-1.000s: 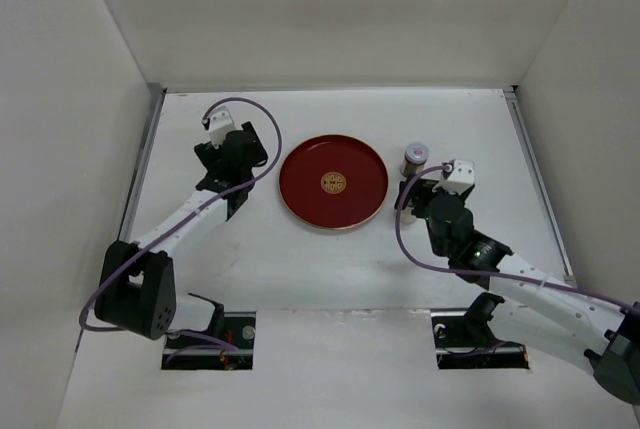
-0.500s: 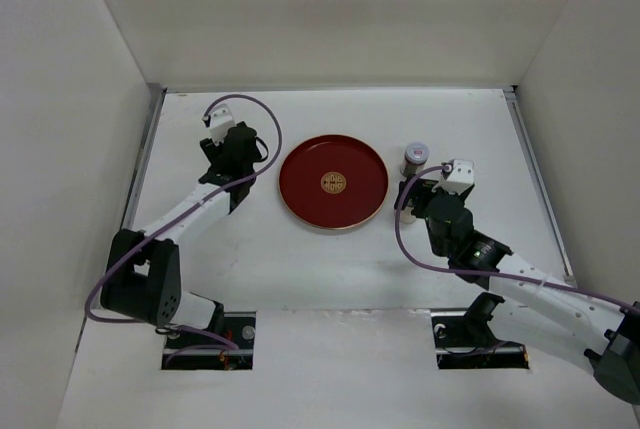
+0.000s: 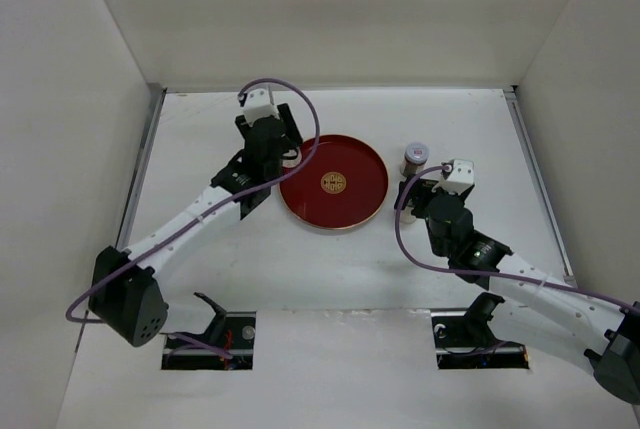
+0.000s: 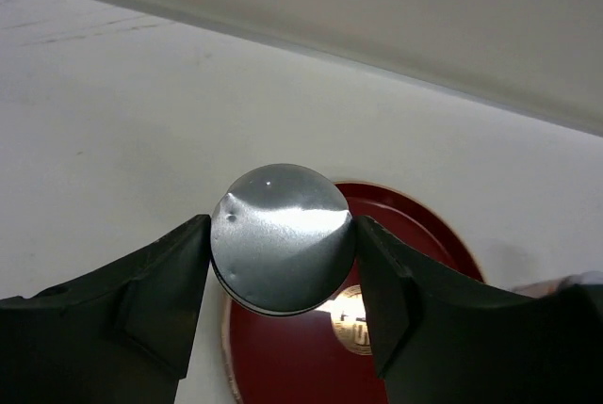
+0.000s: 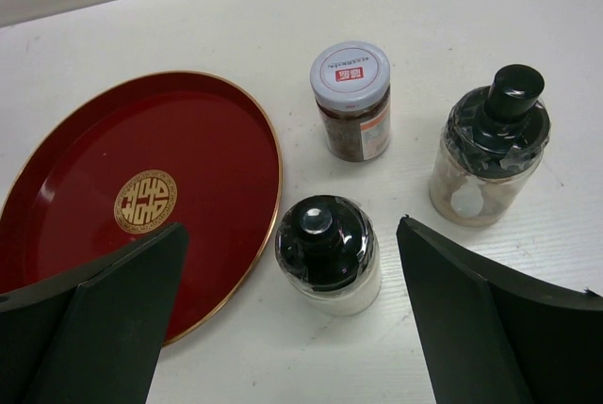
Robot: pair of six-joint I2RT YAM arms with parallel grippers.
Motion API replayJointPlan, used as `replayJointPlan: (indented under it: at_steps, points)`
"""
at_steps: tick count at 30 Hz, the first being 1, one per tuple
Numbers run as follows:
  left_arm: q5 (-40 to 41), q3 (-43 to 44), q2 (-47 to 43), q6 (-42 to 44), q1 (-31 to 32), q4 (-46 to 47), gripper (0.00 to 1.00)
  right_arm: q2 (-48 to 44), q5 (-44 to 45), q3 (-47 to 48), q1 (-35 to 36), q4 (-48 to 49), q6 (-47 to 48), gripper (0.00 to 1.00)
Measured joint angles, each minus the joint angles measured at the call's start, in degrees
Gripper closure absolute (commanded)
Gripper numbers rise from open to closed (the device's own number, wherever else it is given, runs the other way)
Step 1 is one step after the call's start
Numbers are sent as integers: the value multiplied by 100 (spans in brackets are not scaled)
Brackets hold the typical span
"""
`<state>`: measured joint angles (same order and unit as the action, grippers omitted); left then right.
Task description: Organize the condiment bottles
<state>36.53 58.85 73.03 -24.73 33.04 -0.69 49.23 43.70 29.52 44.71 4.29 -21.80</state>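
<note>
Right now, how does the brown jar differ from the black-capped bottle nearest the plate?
The brown jar has a flat pale lid with a red mark; the black-capped bottle has a domed black cap. The jar's contents look dark brown, the bottle's whitish. The bottle stands nearer the red plate. Both stand upright on the table, unheld.

Gold emblem (image 5: 145, 201) at centre of red plate (image 5: 221, 131): stylised sign, can't read it. Brown jar (image 5: 354, 126) just right of the plate: red print (image 5: 349, 73) on its pale lid, illegible.
</note>
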Motion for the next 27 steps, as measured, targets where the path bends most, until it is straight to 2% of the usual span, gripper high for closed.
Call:
replayJointPlan:
  at_steps: [9,13,17,21,25,27]
  points:
    - [-522,649,1755,94,273,540,70,13,-13,0,0,0,-2,0]
    - [-638,730,2253,247,308,634,68,46,-22,0,0,0,-2,0]
    - [-608,706,2382,376,345,870,54,72,-26,0,0,0,-2,0]
    - [-514,472,2385,402,376,1364,31,72,-26,0,0,2,0,0]
    - [-404,227,2385,426,380,1742,21,4,-31,0,0,0,-2,0]
    - [-358,138,2382,437,378,1882,13,-72,-33,0,0,-2,-2,0]
